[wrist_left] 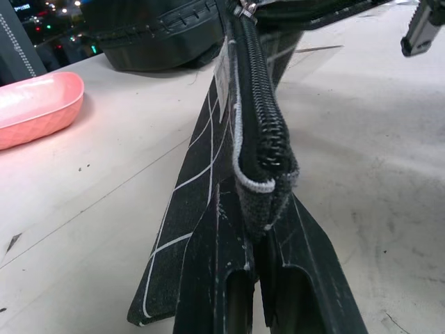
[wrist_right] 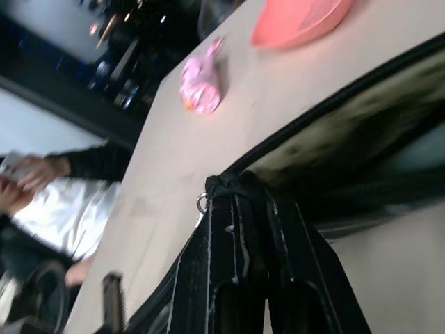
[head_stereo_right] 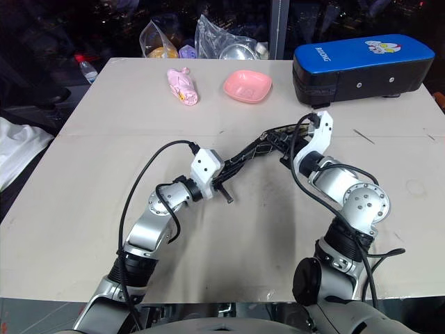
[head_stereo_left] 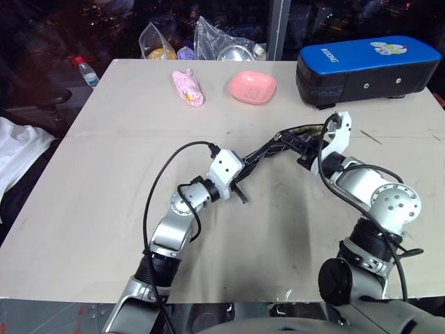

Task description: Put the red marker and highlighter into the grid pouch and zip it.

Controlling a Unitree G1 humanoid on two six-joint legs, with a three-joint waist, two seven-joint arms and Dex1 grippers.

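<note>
The pouch (head_stereo_left: 278, 146) hangs just above the counter (head_stereo_left: 104, 209), long axis stretched between both arms: left jaws clench its end, right jaws clench the zipper pull (wrist_right: 226, 186).

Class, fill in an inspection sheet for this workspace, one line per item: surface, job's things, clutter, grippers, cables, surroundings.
Surface: beige table, scuffed.
Job's things: grid pouch held off the table between both grippers, part unzipped; marker and highlighter: nothing seen.
Clutter: pink bowl, pink soft toy, blue-and-black case.
Grippers: left gripper shut on the pouch's end; right gripper shut on the zipper pull.
Cables: black leads along both arms.
Surroundings: plastic bags, bottle.
</note>
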